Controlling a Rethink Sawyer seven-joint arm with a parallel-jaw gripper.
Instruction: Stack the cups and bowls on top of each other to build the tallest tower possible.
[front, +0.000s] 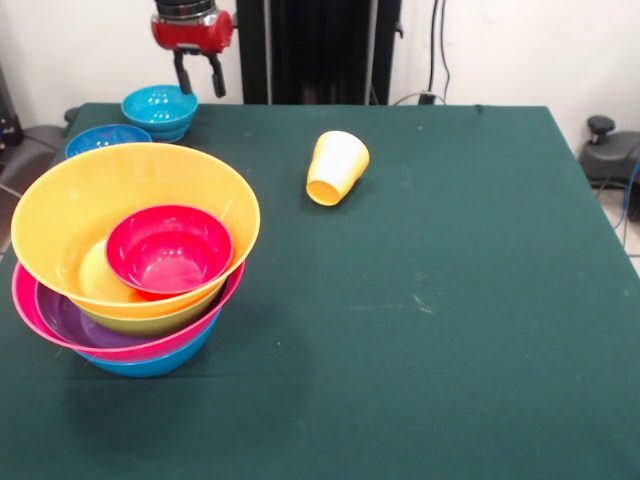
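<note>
Glossy plastic, nested: the tower at the table's near left, wider than tall. From the bottom up: a blue bowl, a pink bowl, a purple bowl, a green-yellow rim just under the big orange bowl, and a small red bowl sitting tilted inside that one. Stack leaning a little toward the left edge, so not squarely seated.

Still loose: a yellow-orange cup lying on its side near the table's middle, base turned toward the near left, well apart from the tower. Further back on the left, a light blue bowl resting on something bluish, and a darker blue bowl partly hidden behind the orange rim. No red cup to be seen anywhere.

By judgement, more than half built: large and medium pieces in, two small bowls and at least one cup left to add.

Above the light blue bowl, the gripper, red-bodied with black fingers parted and nothing between them, hanging clear of the bowl's rim.
</note>
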